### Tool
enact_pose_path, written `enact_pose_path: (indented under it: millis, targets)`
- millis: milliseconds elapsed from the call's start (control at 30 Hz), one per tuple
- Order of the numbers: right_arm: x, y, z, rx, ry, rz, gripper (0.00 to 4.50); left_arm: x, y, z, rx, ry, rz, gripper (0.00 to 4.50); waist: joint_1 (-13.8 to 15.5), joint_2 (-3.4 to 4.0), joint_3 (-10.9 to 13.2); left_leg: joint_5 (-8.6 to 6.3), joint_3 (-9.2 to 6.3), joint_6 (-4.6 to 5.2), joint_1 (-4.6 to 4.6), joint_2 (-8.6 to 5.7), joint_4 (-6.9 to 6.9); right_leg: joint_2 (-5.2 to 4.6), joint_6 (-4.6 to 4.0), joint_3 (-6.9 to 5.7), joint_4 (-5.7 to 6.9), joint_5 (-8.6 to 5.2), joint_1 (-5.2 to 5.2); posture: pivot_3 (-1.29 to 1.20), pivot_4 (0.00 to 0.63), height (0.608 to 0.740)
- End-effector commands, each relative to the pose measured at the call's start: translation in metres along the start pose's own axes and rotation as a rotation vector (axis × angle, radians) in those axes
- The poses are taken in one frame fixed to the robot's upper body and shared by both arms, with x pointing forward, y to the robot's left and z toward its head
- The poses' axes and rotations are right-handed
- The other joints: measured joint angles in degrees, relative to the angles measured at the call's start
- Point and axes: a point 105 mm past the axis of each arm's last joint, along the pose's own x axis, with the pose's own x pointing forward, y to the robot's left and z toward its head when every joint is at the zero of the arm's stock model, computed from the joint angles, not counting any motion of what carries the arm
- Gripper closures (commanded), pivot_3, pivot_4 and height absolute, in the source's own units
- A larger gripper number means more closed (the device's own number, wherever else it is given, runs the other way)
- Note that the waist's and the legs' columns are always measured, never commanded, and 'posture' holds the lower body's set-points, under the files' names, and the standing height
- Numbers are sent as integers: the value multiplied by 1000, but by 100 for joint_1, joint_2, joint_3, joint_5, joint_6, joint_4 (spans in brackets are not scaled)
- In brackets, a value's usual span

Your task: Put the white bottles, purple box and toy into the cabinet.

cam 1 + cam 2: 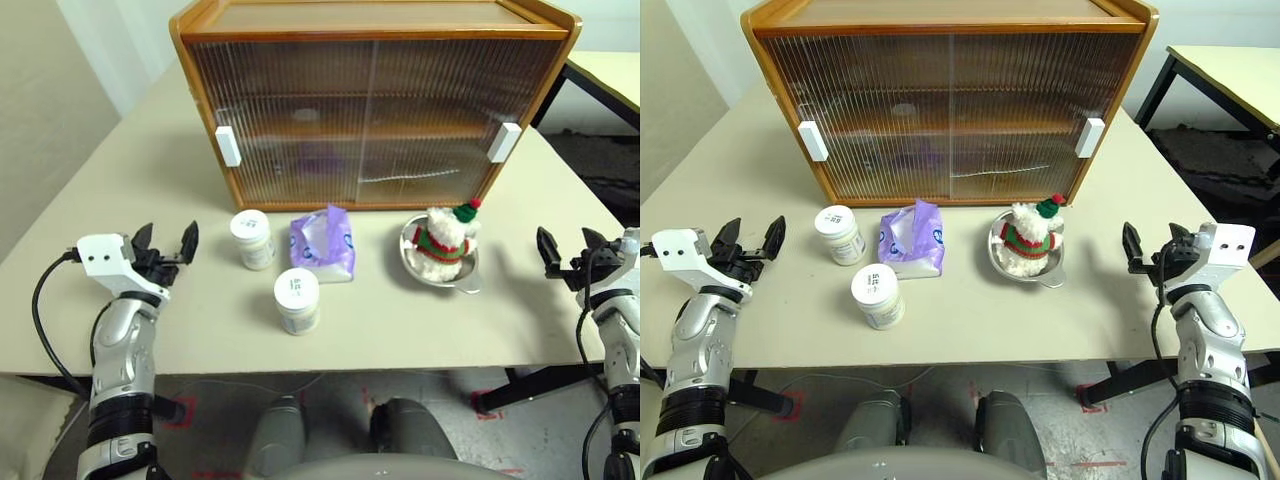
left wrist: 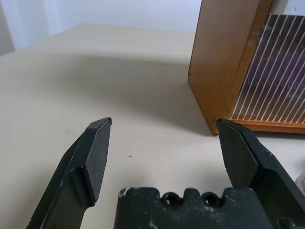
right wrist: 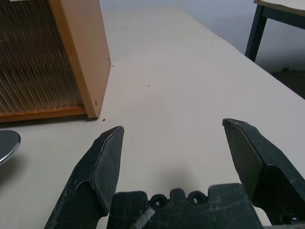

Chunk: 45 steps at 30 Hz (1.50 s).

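While both grippers, left (image 1: pixel 161 243) & right (image 1: pixel 1150 244), are hovering wide apart over the counter (image 1: pixel 130 190), two squat white plastic bottles (image 1: pixel 252 238), soft lilac tissue box (image 1: pixel 323 243) & plush bear toy (image 1: pixel 442 243) are waiting before the shut wooden cabinet (image 1: pixel 372 105), all prob. light, bottles best pinched across their stiff sides.

Bottles (image 1: pixel 252 238) left of box (image 1: pixel 324 243), toy (image 1: pixel 441 243) in bowl (image 1: pixel 470 274) right; cabinet (image 1: pixel 372 100) behind.

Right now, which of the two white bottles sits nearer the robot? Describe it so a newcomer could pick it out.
Start at the wooden cabinet at the back of the table. In front of its left half lies the purple box, with one white bottle to its left. The nearer bottle stands alone in front of that pair, closest to the table's front edge.
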Motion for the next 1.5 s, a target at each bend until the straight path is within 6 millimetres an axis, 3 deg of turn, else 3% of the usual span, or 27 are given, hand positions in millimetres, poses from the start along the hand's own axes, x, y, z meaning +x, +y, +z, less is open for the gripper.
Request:
enact_pose_path:
  millis: [33,267,433,600,833,933,1133,1333,1500]
  targets:
    - [3,5,0,4,-3,12,0,-4,1,-2,-6,10,4,26,8,0,0,0,2,0,0,0,0,0,0,1,0,0,0,30,0,740]
    - [-8,1,8,0,-25,3,0,2,-4,-6,-15,27,-26,26,10,-3,-3,0,2,0,0,0,-1,0,-1,2,-1,0,0,-1,0,740]
    - [-2,14,26,-5,-70,58,0,6,5,-2,-6,15,-13,26,-24,-5,-4,-1,3,-1,4,1,1,2,0,3,1,1,0,2,0,740]
    - [1,49,82,51,-185,308,0,5,15,2,0,13,-15,26,-112,-3,-3,-1,3,-1,6,3,-1,3,-1,6,3,1,0,-5,0,740]
    - [-29,117,144,-27,-218,740,0,6,30,7,-5,32,-46,26,-124,-8,-4,-3,1,-2,2,5,-2,4,-4,1,0,-1,-2,-7,0,740]
    - [-42,138,159,-26,-194,878,0,8,39,13,1,27,-45,26,-114,-20,-4,-4,-2,-4,2,8,-2,5,-5,-5,0,-2,-4,-5,0,740]
    - [-57,164,155,-105,-114,1040,0,13,46,19,1,19,-50,26,-91,-46,-9,-5,-1,-6,-2,10,-1,2,-26,-7,-8,-14,-3,8,0,740]
    - [-71,183,142,-100,-92,1192,0,15,28,28,-52,12,-179,26,4,-63,-6,-7,-2,-4,-21,11,-1,4,-9,-10,-7,-4,-21,42,0,740]
    - [-69,186,141,-52,-107,1216,0,11,20,39,-55,8,-274,26,40,-70,-5,-6,0,-4,-37,13,1,7,-9,-10,-5,-3,-38,66,0,740]
